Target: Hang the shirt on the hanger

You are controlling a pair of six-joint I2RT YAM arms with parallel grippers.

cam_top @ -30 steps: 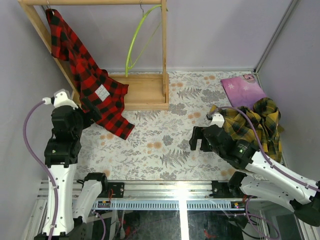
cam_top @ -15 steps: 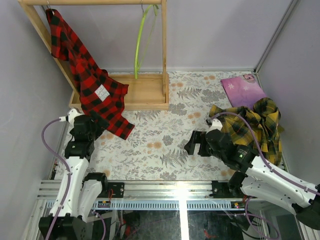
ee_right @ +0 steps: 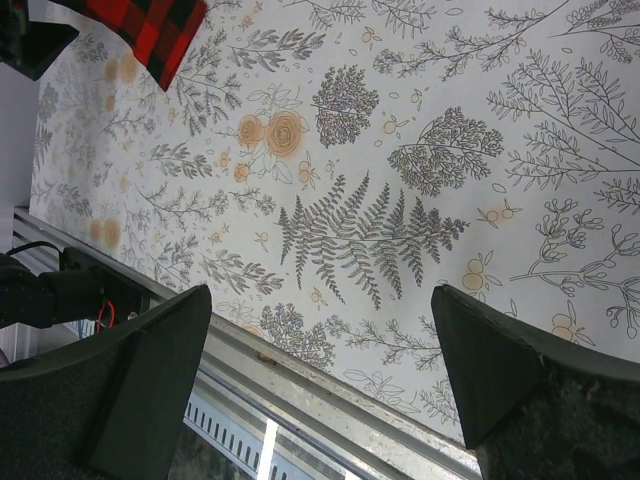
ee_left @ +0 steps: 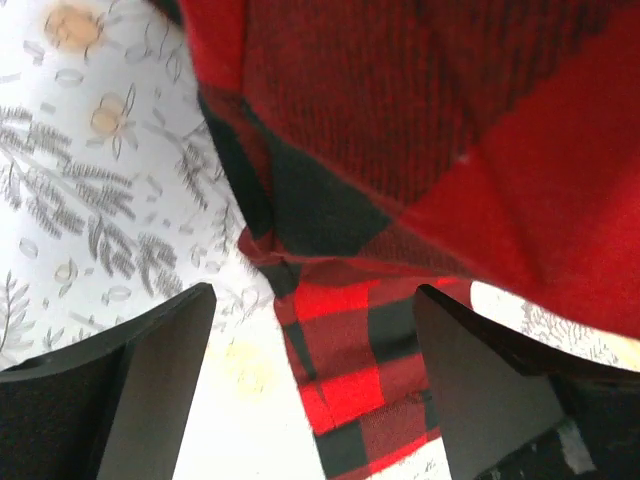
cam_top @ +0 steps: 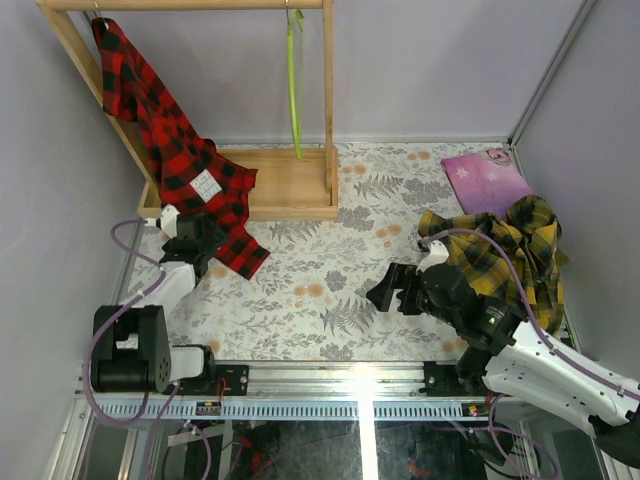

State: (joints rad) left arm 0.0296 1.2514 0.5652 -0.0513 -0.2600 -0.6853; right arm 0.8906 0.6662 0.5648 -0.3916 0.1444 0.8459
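Jaws apart over floral tablecloth point(cam_top: 330, 290) (lilac walls point(cam_top: 430, 60))

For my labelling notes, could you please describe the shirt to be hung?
Find the wooden rack at back left. The shirt drapes from its top-left corner; it is red-and-black plaid, unlike the yellow plaid shirt at right.

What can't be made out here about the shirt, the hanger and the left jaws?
Hanger: top view, hidden; the shirt draped from the rack rail covers whatever holds it.
White patch on the shirt: top view, too small to read.
Left gripper: left wrist view, jaws open by the cloth, but the cloth is close and blurred; touching or not, cannot tell.
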